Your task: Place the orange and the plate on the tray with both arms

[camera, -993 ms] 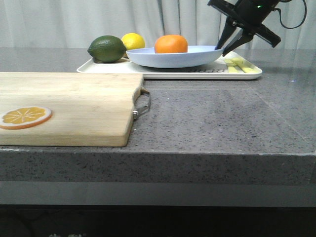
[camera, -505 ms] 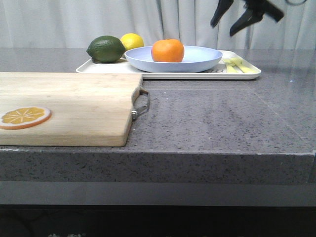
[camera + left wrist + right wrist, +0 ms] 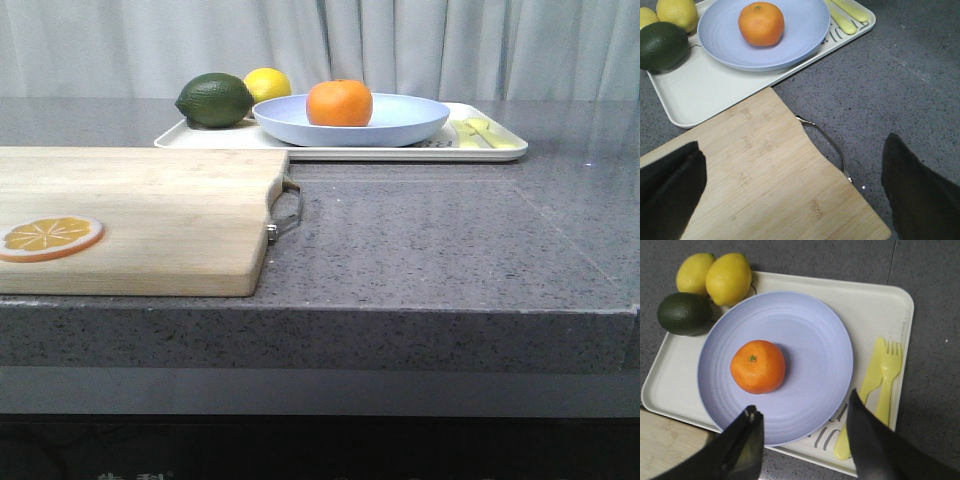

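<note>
The orange [image 3: 339,102] sits in the pale lavender-blue plate [image 3: 400,118], and the plate rests on the cream tray [image 3: 300,148] at the back of the counter. Both also show in the right wrist view, orange [image 3: 758,366] on plate [image 3: 810,350] on tray [image 3: 875,305], and in the left wrist view, orange [image 3: 761,23], plate [image 3: 805,30], tray [image 3: 710,85]. My right gripper [image 3: 802,407] is open and empty, high above the plate's near rim. My left gripper [image 3: 790,172] is open and empty above the cutting board. Neither gripper shows in the front view.
A wooden cutting board [image 3: 140,215] with a metal handle [image 3: 290,210] and an orange slice disc [image 3: 50,237] lies front left. On the tray stand a dark green fruit [image 3: 214,99], yellow lemons [image 3: 268,83] and a yellow fork and knife [image 3: 880,375].
My right gripper has let go of the plate's rim, risen and left the front view. The plate has settled flat on the tray with the orange in it.
</note>
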You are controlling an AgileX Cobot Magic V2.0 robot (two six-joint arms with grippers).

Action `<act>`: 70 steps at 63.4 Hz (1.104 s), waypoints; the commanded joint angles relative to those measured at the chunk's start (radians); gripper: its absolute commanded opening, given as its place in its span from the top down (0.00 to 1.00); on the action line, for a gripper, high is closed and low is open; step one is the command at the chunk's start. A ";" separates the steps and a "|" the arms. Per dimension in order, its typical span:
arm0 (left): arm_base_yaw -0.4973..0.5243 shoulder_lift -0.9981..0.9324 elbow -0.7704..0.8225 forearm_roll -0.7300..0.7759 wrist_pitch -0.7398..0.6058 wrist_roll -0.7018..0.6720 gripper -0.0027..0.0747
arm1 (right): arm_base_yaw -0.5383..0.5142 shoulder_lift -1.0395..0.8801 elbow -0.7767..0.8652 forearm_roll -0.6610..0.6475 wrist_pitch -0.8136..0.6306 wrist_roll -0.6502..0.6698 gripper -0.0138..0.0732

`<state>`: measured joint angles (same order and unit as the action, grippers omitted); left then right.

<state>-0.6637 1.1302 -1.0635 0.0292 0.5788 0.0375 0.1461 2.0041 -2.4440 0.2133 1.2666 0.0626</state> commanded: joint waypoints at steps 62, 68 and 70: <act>0.003 -0.023 -0.028 0.006 -0.067 -0.008 0.08 | -0.038 -1.149 1.410 -0.095 -0.564 -0.107 0.38; 0.003 -0.023 -0.028 0.006 -0.067 -0.008 0.08 | -0.038 -1.245 1.500 -0.095 -0.567 -0.108 0.38; 0.003 -0.023 -0.028 0.006 -0.067 -0.008 0.08 | -0.038 -1.270 1.521 -0.095 -0.567 -0.109 0.38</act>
<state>-0.6637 1.1302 -1.0635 0.0351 0.5788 0.0375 0.1135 0.8005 -0.9548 0.1237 0.7722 -0.0278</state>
